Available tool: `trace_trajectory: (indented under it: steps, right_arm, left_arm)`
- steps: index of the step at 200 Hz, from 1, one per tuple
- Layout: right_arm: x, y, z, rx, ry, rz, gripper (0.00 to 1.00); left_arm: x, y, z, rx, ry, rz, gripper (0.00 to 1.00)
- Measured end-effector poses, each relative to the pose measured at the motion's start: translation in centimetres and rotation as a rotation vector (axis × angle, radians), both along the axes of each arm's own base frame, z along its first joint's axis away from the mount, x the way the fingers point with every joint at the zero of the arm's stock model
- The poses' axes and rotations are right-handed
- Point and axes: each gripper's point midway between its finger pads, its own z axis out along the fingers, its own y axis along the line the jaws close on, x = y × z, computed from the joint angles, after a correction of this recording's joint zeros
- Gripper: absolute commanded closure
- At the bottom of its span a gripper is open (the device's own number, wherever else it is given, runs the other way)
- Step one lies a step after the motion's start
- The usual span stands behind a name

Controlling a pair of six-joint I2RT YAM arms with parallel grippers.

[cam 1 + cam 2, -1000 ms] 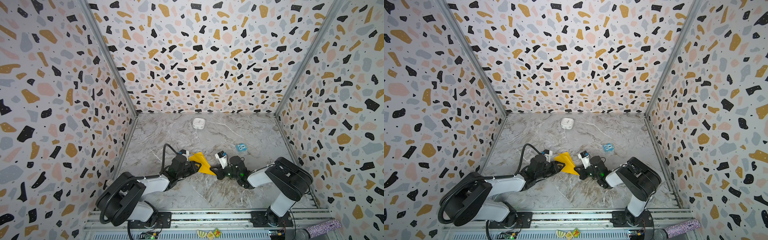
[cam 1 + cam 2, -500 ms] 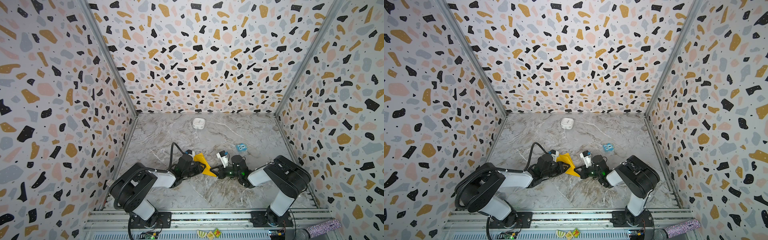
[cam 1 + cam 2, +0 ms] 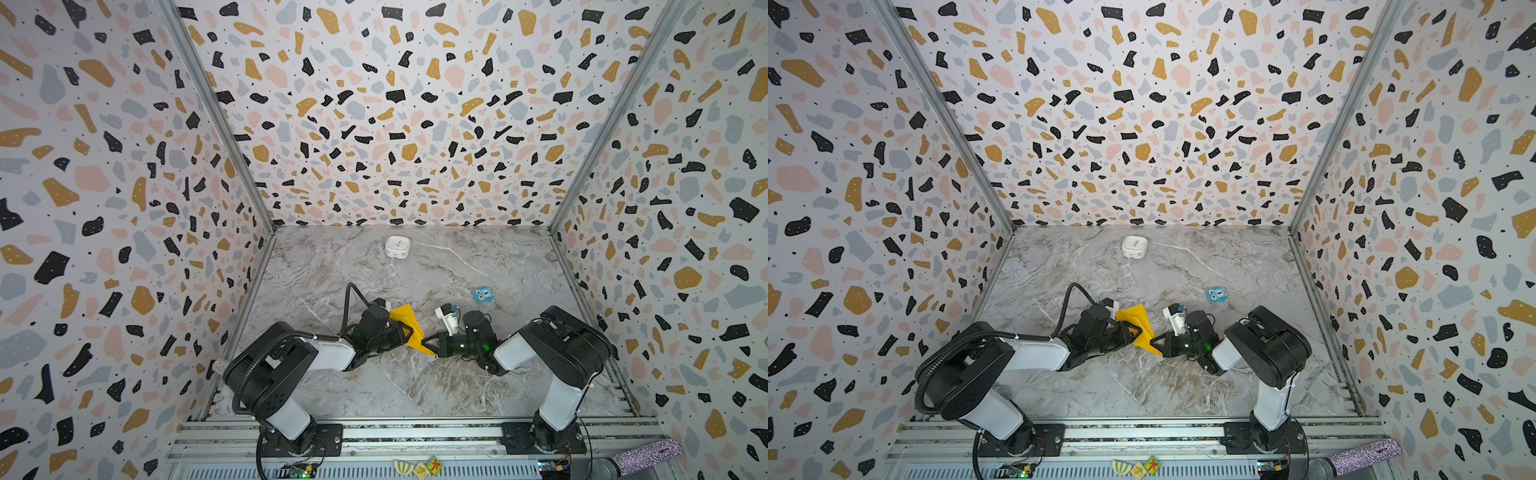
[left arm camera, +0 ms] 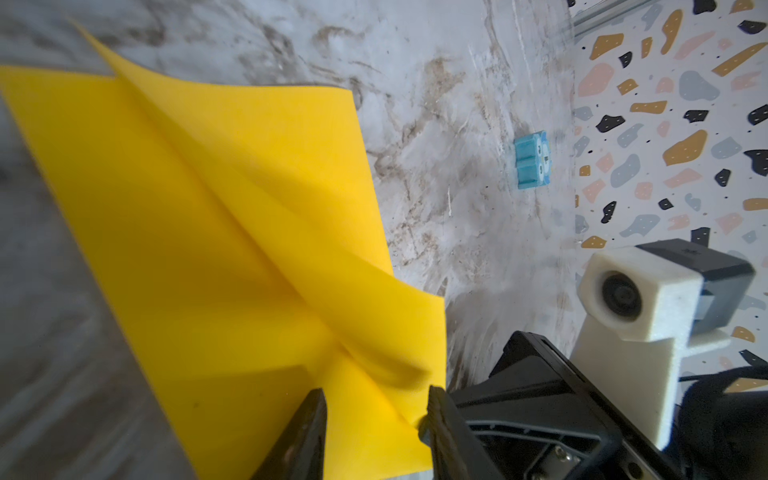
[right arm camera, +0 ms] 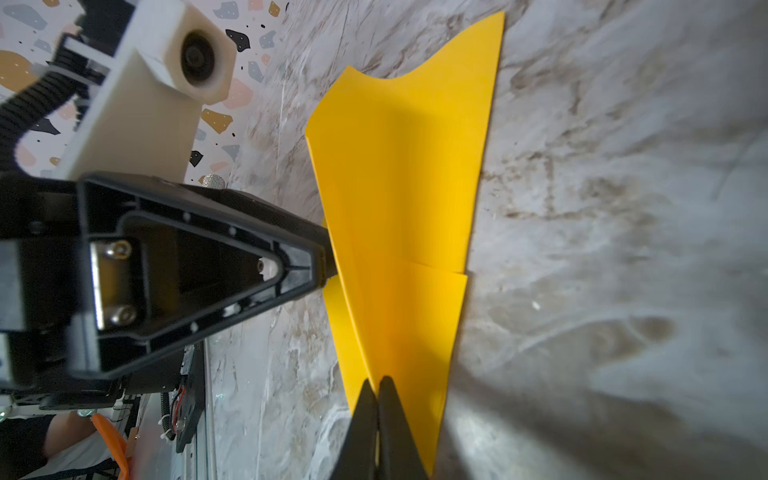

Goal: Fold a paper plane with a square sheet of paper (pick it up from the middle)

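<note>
Flanking one paper plane [image 3: 402,318]: left end effector [image 3: 409,332], right end effector [image 3: 424,344].

Desk [image 3: 415,386] centre: the paper plane [image 3: 405,318] fills the gap between my left jaws and my right jaws; no passage there. Behind it, bare desk runs to the white box [image 3: 397,247]; the blue cube [image 3: 483,295] stands near my right arm [image 3: 561,349]. Front strip free.
</note>
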Motion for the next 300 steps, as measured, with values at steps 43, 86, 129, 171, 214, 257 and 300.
trace_trajectory:
  steps: [43,86,129,171,214,257,300]
  right_arm:
    - [0.0,0.0,-0.2,0.000,0.006,0.001,0.86]
    - [-0.1,-0.2,-0.4,-0.028,-0.025,0.018,0.74]
    - [0.5,-0.3,-0.2,-0.094,-0.122,0.054,0.71]
    - [0.8,0.5,-0.2,-0.154,-0.217,0.107,0.71]
    - [1.0,1.0,-0.4,-0.194,-0.263,0.129,0.80]
    - [1.1,0.9,-0.5,-0.198,-0.262,0.123,0.90]
    - [0.8,1.1,-0.5,-0.154,-0.215,0.134,0.92]
  left_arm:
    - [0.0,0.0,-0.6,0.053,0.023,-0.006,0.53]
    - [0.2,0.1,-0.7,0.107,0.037,-0.007,0.51]
    - [0.3,0.1,-0.8,0.142,0.051,-0.005,0.51]
    - [0.3,0.1,-0.8,0.152,0.056,-0.007,0.51]
    - [0.3,0.1,-0.8,0.156,0.059,-0.009,0.50]
    - [0.3,0.1,-0.7,0.160,0.059,-0.010,0.51]
    - [0.1,0.2,-0.4,0.165,0.060,-0.023,0.51]
